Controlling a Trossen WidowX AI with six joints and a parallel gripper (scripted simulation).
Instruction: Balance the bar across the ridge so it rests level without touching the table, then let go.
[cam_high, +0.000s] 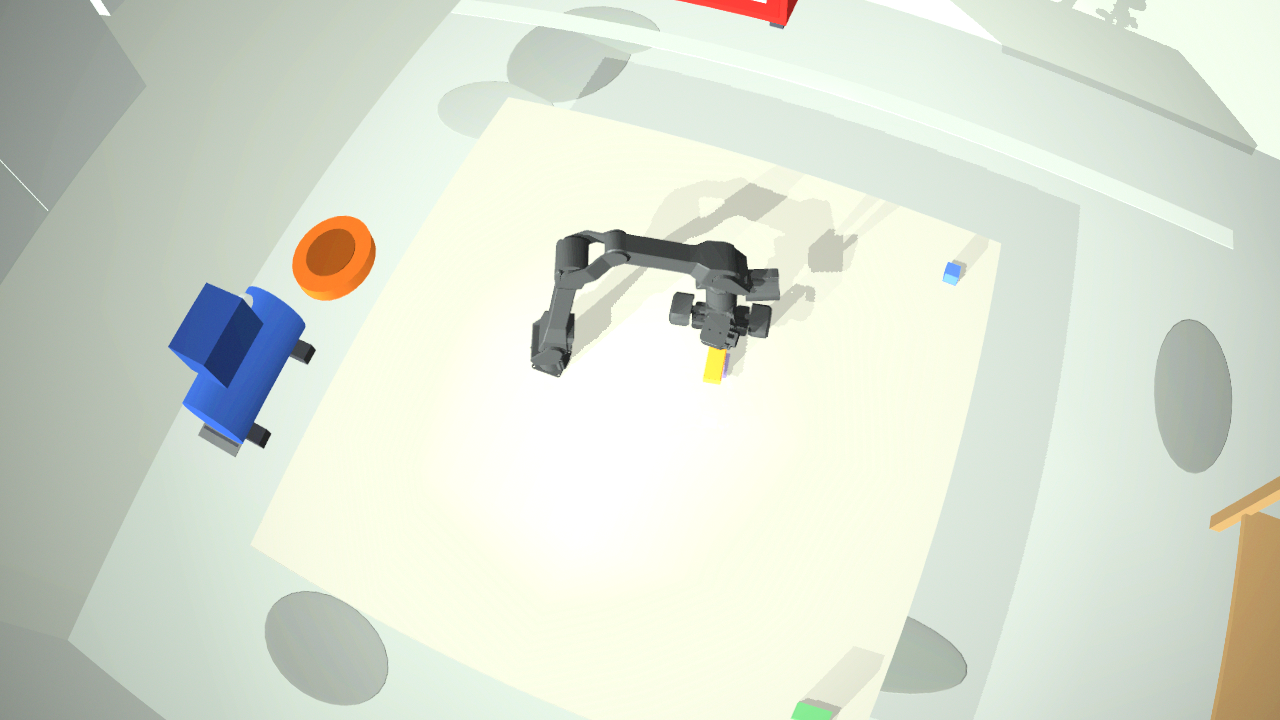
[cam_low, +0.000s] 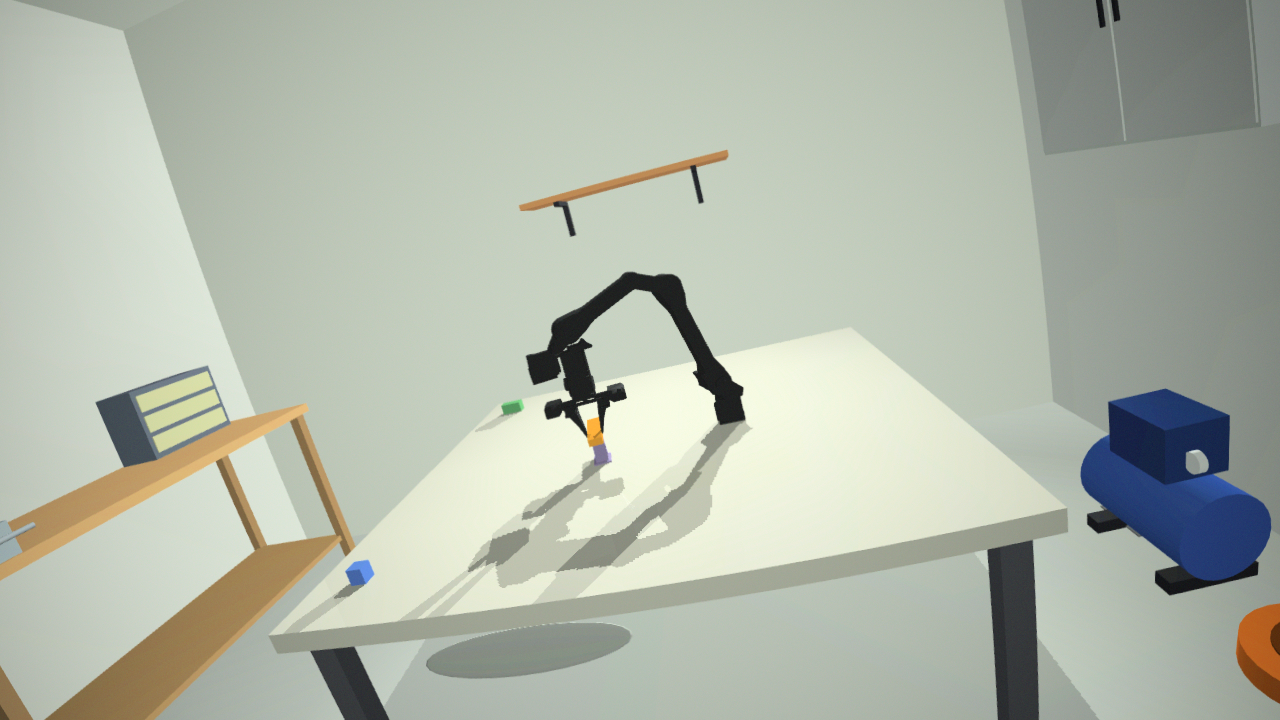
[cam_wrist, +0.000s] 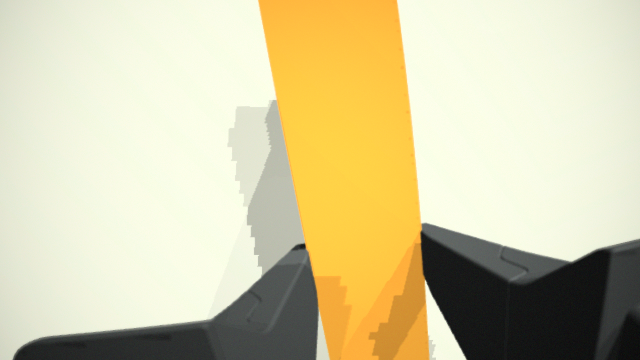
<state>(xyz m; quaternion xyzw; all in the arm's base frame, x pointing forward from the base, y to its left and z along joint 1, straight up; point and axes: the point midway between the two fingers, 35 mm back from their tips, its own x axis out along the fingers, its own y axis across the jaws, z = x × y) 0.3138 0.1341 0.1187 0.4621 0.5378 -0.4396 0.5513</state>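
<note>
My gripper (cam_high: 716, 351) (cam_low: 591, 426) (cam_wrist: 367, 260) is shut on the yellow-orange bar (cam_high: 713, 366) (cam_low: 594, 435) (cam_wrist: 350, 140). In the wrist view the bar runs away from the fingers across the whole frame, above the white table (cam_wrist: 100, 150). A small purple ridge (cam_low: 602, 455) (cam_high: 728, 362) stands on the table just under the bar. In the exterior view the bar sits right above the ridge; I cannot tell if they touch. The ridge is hidden in the wrist view.
A small blue cube (cam_high: 954, 272) (cam_low: 358, 572) lies near one table corner and a green block (cam_high: 812, 711) (cam_low: 512, 406) near another. A blue tank (cam_high: 237, 358) (cam_low: 1172, 492) and an orange ring (cam_high: 332, 257) are on the floor. A wooden shelf unit (cam_low: 134, 501) stands beside the table.
</note>
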